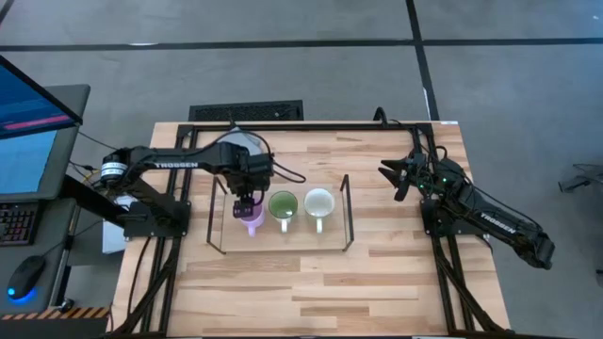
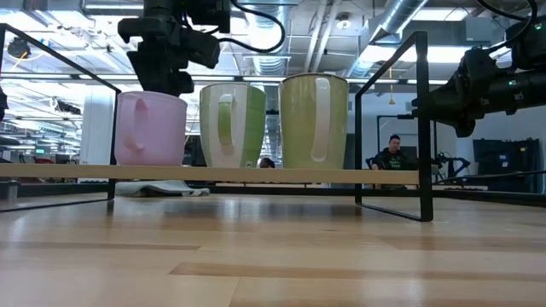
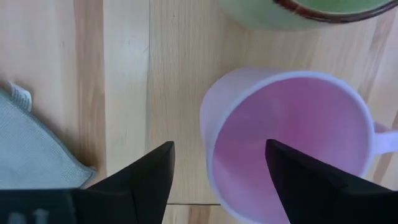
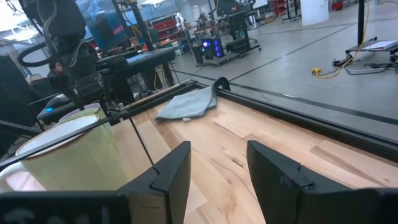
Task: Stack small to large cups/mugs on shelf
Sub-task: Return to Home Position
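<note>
Three mugs stand upright in a row on the wire shelf (image 1: 347,212): the light purple mug (image 1: 252,217) on the left, the green mug (image 1: 282,205) in the middle and the cream-white mug (image 1: 318,202) on the right. My left gripper (image 1: 247,200) hangs open just over the purple mug (image 3: 292,137), pointing down. One finger (image 3: 146,174) stands outside the rim and the other (image 3: 305,180) over the hollow, and I see no touch. My right gripper (image 1: 400,177) waits open and empty near the table's right edge.
A grey folded cloth (image 1: 240,141) lies on the table behind the shelf, and it also shows in the left wrist view (image 3: 31,143). The shelf's upright wire ends (image 2: 422,128) stand on either side of the mugs. Bare wood lies in front of the shelf (image 1: 301,282).
</note>
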